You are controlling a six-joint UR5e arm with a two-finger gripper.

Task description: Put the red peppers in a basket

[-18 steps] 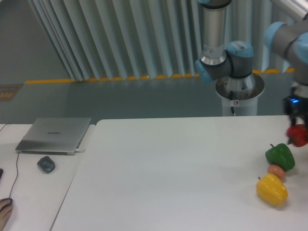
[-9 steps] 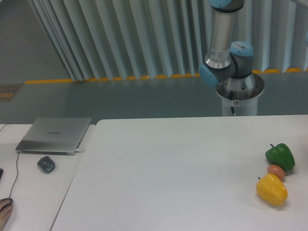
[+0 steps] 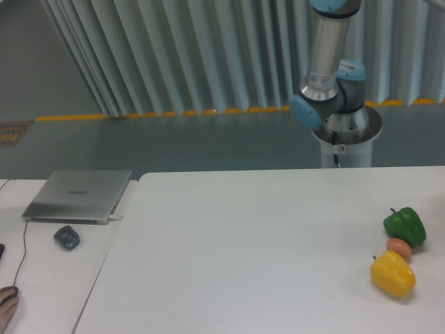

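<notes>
The red peppers are out of view, and no basket shows in the camera frame. My gripper is out of view too; only the arm's base [image 3: 345, 124] and its upright grey link [image 3: 325, 42] show, behind the table's far edge.
A green pepper [image 3: 405, 225], a small orange-brown ball [image 3: 398, 247] and a yellow pepper [image 3: 393, 273] lie in a row near the white table's [image 3: 250, 250] right edge. On the left side table sit a closed laptop [image 3: 78, 195] and a dark mouse [image 3: 67, 237].
One second ago my gripper held the red pepper at the right edge, above the green pepper. Both have since left the frame. The upright arm link has shifted slightly right.
</notes>
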